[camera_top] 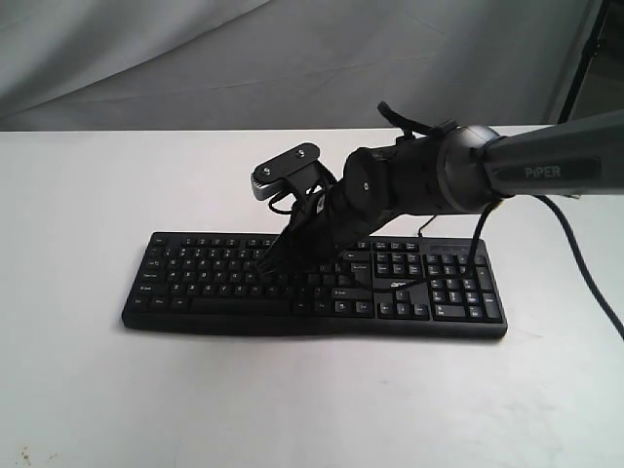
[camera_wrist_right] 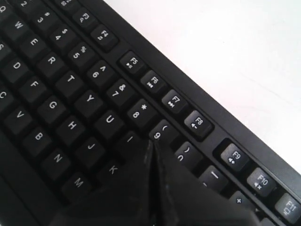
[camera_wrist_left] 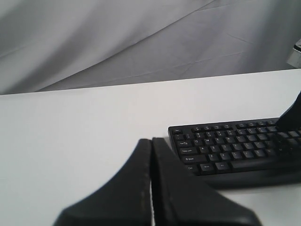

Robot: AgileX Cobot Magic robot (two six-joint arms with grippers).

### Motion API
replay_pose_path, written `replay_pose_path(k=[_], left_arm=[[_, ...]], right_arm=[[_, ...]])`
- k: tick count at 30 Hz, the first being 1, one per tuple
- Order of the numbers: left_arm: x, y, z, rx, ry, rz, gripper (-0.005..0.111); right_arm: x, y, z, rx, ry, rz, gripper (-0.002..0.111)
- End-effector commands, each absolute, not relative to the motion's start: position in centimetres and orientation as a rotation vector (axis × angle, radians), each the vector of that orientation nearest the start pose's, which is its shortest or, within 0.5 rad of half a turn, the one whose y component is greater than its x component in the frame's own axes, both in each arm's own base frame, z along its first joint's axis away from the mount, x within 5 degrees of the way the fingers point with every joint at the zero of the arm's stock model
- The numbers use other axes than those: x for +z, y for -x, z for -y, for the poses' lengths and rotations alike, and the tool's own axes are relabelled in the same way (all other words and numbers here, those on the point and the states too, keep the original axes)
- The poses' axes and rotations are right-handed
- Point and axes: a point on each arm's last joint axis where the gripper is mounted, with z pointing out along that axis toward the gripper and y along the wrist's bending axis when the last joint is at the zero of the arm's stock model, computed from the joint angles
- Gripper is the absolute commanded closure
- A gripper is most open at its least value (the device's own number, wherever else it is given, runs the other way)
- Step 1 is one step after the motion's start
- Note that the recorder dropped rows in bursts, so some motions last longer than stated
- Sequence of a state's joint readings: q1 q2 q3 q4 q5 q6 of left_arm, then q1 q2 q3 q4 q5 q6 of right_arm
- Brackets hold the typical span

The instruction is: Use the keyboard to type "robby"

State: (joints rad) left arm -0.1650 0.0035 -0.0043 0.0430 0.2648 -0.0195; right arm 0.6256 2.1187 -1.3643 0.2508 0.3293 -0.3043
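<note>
Nearest in the exterior view: bare white table (camera_top: 292,409), carrying only the keyboard (camera_top: 195,283). Lies flat across the middle of the table, long edge to the front, number pad at the right end. Seems set square like this to keep the letter rows within reach of either arm.

Off the keyboard's left end, out of the exterior view: the left gripper (camera_wrist_left: 151,141). Hangs above bare table, clear of the keys, jaws pressed together with nothing between them. Looks parked there, out of the typing arm's way.

Over the middle of the letter block: the right gripper (camera_top: 265,265). Slants down from the right, jaws likewise closed flat on each other and empty, probably to form one narrow tip fit for striking a single key. Ends, in the right wrist view, just beside the 9 key (camera_wrist_right: 157,135) and past the U key (camera_wrist_right: 109,120), covering the likely place of the O. Cannot tell whether touching a key or just above it. Probably the second letter of the word. Leaves the B key (camera_wrist_right: 40,136) and Y key (camera_wrist_right: 90,100) uncovered for later.

Behind the tip: the wrist camera (camera_top: 288,171), angled down at the keys, then the right arm (camera_top: 546,166) running off the right edge. Farthest back: grey cloth (camera_top: 195,58).
</note>
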Motion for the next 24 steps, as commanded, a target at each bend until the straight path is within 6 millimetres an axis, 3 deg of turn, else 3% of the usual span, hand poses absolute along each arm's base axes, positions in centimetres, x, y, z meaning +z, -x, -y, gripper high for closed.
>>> replay_pose_path(k=[1,24], left_arm=[[18.99,-5.45,0.83,-0.098,-0.161,-1.734,0.107],[18.99,-5.45,0.83,-0.098,-0.161,-1.734,0.107]], right_arm=[[12.97,-35.74,-25.73,0.295,0.896,-2.411,0.108],[12.16,-35.46,-26.17,0.294,0.916,-2.420,0.108]])
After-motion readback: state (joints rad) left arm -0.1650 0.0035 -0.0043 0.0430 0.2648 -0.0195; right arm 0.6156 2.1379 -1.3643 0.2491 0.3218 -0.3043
